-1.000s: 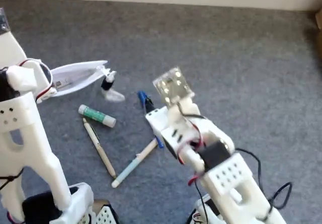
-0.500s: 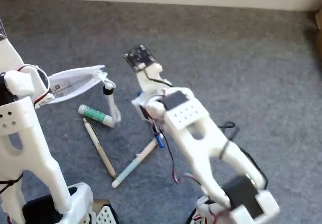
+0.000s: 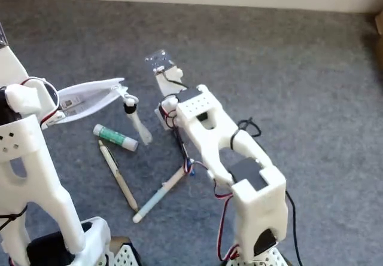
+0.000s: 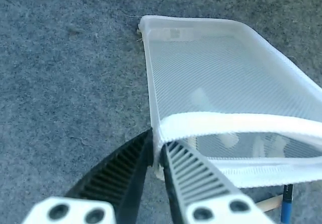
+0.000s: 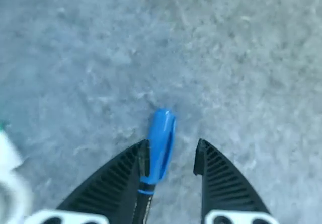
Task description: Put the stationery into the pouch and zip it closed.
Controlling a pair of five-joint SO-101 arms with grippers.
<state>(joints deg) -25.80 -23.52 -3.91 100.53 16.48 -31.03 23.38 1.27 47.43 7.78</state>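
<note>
Your right claw is spread astride the blue pen, on the carpet near the middle of the high view.
Your left claw pinches the pouch rim at upper left, mouth open. The pickup is in hand: close squarely on the pen, then carry it to that mouth.

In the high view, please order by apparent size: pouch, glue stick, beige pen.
Largest: pouch, though partly hidden.
Then beige pen and glue stick, unranked: the pen is longer, the stick thicker.
</note>
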